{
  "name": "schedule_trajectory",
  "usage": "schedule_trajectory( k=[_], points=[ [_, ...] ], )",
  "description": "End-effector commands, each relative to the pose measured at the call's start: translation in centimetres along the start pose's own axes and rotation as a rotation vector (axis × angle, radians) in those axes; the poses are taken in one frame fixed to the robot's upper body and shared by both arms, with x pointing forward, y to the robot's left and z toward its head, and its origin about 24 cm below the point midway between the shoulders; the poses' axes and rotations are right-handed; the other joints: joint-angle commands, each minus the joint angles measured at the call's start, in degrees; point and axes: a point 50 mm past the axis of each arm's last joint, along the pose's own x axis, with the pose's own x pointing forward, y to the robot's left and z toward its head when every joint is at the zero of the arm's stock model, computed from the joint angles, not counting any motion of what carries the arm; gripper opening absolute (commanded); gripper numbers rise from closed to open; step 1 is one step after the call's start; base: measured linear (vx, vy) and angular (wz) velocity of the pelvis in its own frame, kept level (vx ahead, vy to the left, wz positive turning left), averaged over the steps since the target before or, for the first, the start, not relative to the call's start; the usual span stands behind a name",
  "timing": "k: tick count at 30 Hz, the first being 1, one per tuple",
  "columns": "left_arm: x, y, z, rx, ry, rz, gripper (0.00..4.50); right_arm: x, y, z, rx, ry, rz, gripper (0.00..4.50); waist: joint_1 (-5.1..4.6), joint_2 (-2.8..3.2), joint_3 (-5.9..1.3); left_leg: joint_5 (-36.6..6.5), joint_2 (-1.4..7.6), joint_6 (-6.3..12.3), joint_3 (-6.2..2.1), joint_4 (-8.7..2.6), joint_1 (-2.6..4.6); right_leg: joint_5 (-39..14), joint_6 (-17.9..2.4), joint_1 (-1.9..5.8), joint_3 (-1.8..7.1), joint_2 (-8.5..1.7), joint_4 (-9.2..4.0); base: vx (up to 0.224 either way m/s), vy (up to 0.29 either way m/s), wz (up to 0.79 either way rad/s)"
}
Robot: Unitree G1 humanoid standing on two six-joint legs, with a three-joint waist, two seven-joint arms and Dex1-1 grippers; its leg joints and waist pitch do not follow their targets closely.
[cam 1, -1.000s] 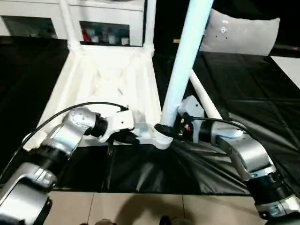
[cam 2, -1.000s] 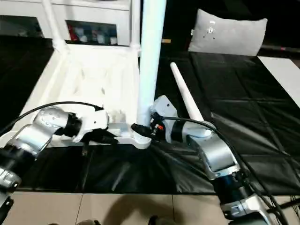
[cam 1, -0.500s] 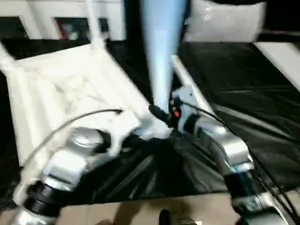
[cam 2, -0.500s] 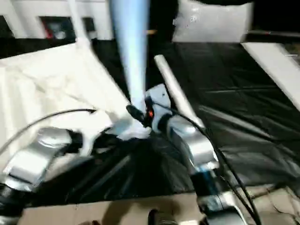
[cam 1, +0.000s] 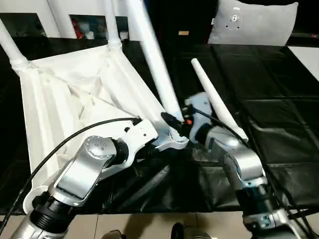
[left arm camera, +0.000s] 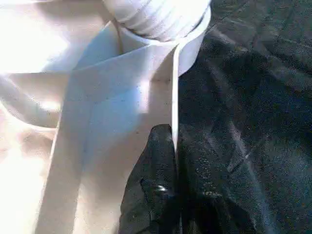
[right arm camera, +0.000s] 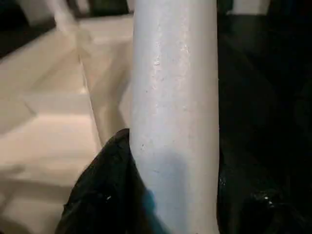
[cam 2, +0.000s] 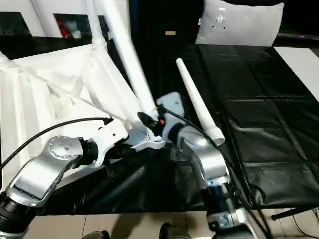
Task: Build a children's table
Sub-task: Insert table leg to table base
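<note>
The children's table top [cam 1: 75, 94] lies upside down on the black mat, ribbed underside up and turned at an angle. Two legs stand in its far corner sockets [cam 1: 112, 30]. A third leg [cam 1: 154, 69] rises from the near right socket [cam 1: 175, 142], leaning back and to the left. My right gripper [cam 1: 174, 124] is shut on that leg just above the socket, black fingers [right arm camera: 102, 195] on either side of the tube [right arm camera: 175, 97]. My left gripper [cam 1: 149, 148] is shut on the top's thin near rim [left arm camera: 173, 117] beside that socket. A loose leg [cam 1: 217, 102] lies on the mat to the right.
A grey-white cushion [cam 1: 254, 22] lies at the back right and a white cabinet [cam 1: 65, 15] stands behind the table top. The black mat [cam 1: 279, 99] stretches to the right. Pale floor [cam 1: 149, 226] runs along the near edge.
The view has shifted. The table top has swung so its far end points left, and the held leg now leans back-left instead of right. Both grips are unchanged.
</note>
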Motion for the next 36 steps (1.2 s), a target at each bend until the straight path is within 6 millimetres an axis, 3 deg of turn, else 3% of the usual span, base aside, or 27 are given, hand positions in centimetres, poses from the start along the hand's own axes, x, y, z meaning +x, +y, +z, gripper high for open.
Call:
schedule_trajectory(
  k=[1,2,4,8,11,12,13,15,16,19,21,25,26,27,28,29,33,34,36],
  points=[
    [-1.1,1.4,0.8,0.065,-0.054,0.085,0.0,-0.9,-0.9,-1.1,0.054,0.009,-0.037,1.88,0.13,1.2,-5.24,0.22,0.67,3.77,0.71,-2.46,-0.27,0.87,-14.41,4.49,3.45,-3.07,-1.87,0.0,0.0,0.0],
    [-1.1,1.5,0.8,0.081,-0.063,0.081,0.0,-1.0,-1.0,-0.9,0.054,-0.016,-0.04,1.88,0.18,1.15,-5.79,1.67,0.7,4.26,0.64,-2.28,-0.18,2.93,-15.05,4.71,3.4,-3.05,-1.47,0.0,0.0,0.0],
    [-1.2,1.8,0.6,0.087,-0.078,0.08,0.0,-1.5,-1.4,0.0,0.078,-0.088,-0.06,1.88,0.22,1.18,-5.89,0.92,0.7,4.52,0.74,-2.11,-0.3,2.24,-15.3,4.76,3.44,-3.19,-1.45,0.0,0.0,0.0],
    [-1.1,2.1,0.3,0.089,-0.105,0.065,0.0,-2.5,-1.9,1.5,0.104,-0.218,-0.072,1.88,0.8,1.31,-6.26,-3.54,0.75,2.71,0.86,-1.99,-0.07,-5.43,-13.6,4.66,3.49,-3.33,-1.96,0.0,0.0,0.0],
    [-1.2,2.2,0.9,0.013,-0.189,0.028,0.0,-3.0,-2.1,2.2,0.092,-0.255,-0.076,1.88,0.92,1.44,-6.28,-4.51,0.59,1.54,0.81,-1.83,-0.27,-7.77,-12.44,4.66,3.53,-3.21,-1.96,-0.02,-0.002,-0.01],
    [-1.3,2.2,1.2,-0.008,-0.217,0.017,0.44,-3.1,-2.2,2.4,0.089,-0.263,-0.082,1.88,0.96,1.3,-6.38,-4.21,0.49,1.43,0.87,-1.64,-0.37,-7.87,-12.22,4.69,3.58,-3.23,-1.95,0.0,0.0,0.0],
    [-1.3,2.1,1.4,-0.028,-0.247,-0.003,0.55,-3.2,-2.3,2.5,0.083,-0.268,-0.088,1.88,1.1,1.56,-6.47,-4.11,0.55,1.32,0.77,-1.6,-0.32,-7.67,-12.43,4.65,3.58,-3.3,-1.8,0.0,0.0,0.0],
    [-1.5,2.2,1.9,-0.058,-0.301,-0.03,0.61,-3.4,-2.5,2.8,0.073,-0.275,-0.097,1.88,1.29,1.35,-6.39,-5.21,0.53,1.28,0.87,-1.46,-0.29,-9.07,-12.89,4.49,3.56,-3.26,-1.94,0.0,0.0,0.0],
    [-1.7,2.5,2.6,-0.085,-0.353,-0.033,0.61,-3.5,-2.5,3.0,0.069,-0.281,-0.093,1.88,1.42,1.78,-6.34,-5.72,0.57,1.23,0.82,-1.46,-0.22,-9.51,-12.93,4.36,3.53,-3.22,-1.92,0.0,0.0,0.0],
    [-1.8,3.7,3.5,-0.115,-0.405,0.019,0.61,-3.5,-2.1,3.3,0.056,-0.294,-0.076,1.88,1.46,1.42,-6.35,-7.17,0.2,1.62,0.89,-1.32,-0.29,-12.99,-11.13,4.4,3.36,-2.94,-2.4,0.0,0.0,0.0],
    [-1.8,5.9,4.4,-0.164,-0.412,0.171,0.61,-3.3,-1.4,3.6,0.048,-0.302,-0.051,1.88,1.5,1.73,-6.4,-8.5,-0.1,1.49,0.92,-1.13,-0.15,-17.58,-8.73,4.25,3.15,-2.75,-2.9,0.0,0.0,0.0],
    [-1.9,8.1,5.6,-0.236,-0.448,0.314,0.64,-3.0,-0.5,3.7,0.043,-0.298,-0.017,1.88,1.6,1.7,-6.68,-7.62,-0.27,1.52,0.78,-1.05,-0.5,-18.26,-7.0,4.32,2.9,-2.64,-3.11,0.0,0.0,0.0],
    [-1.9,9.1,6.5,-0.255,-0.466,0.376,0.67,-2.9,0.1,3.7,0.04,-0.29,0.005,1.88,1.57,1.32,-6.86,-7.12,-0.2,1.55,0.65,-1.05,-0.78,-17.4,-6.9,4.56,2.87,-2.7,-2.94,0.0,0.0,0.0],
    [-1.8,9.4,6.8,-0.253,-0.466,0.393,0.67,-2.9,0.2,3.7,0.04,-0.287,0.012,1.88,1.86,1.6,-7.02,-6.95,-0.19,1.63,0.61,-0.96,-0.41,-16.92,-6.86,4.28,2.86,-2.75,-2.87,0.0,0.0,0.0],
    [-1.5,9.4,7.3,-0.237,-0.463,0.387,0.67,-2.8,0.5,3.6,0.036,-0.276,0.026,1.88,1.67,1.41,-6.94,-6.82,-0.24,1.84,0.55,-1.04,-0.75,-16.77,-6.86,4.42,2.83,-2.69,-2.88,0.0,0.0,0.0],
    [-1.2,9.3,7.9,-0.224,-0.469,0.368,0.67,-2.7,0.7,3.5,0.029,-0.264,0.035,1.88,1.82,1.48,-7.01,-6.79,-0.22,1.94,0.62,-0.97,-0.55,-16.78,-6.9,4.26,2.85,-2.75,-2.97,0.0,0.0,0.0],
    [-0.3,8.4,10.1,-0.187,-0.52,0.283,0.67,-2.5,1.2,2.9,-0.019,-0.206,0.066,1.88,2.41,1.31,-7.34,-3.67,0.01,2.53,0.69,-0.77,-0.87,-11.76,-8.88,4.41,3.06,-2.99,-2.29,0.0,0.0,0.0],
    [0.2,7.3,11.7,-0.162,-0.572,0.202,0.67,-2.4,1.3,2.4,-0.045,-0.167,0.061,1.88,2.49,1.35,-7.3,-3.65,0.01,2.74,0.73,-0.75,-0.86,-11.37,-9.15,4.38,3.06,-3.02,-2.29,0.0,0.0,0.0],
    [0.4,6.0,12.9,-0.13,-0.622,0.109,0.67,-2.4,1.1,2.1,-0.055,-0.146,0.043,1.88,3.0,1.11,-7.41,-2.78,0.05,3.16,0.81,-0.67,-0.96,-10.7,-9.48,4.37,3.11,-3.13,-2.28,0.0,0.0,0.0]
  ],
)
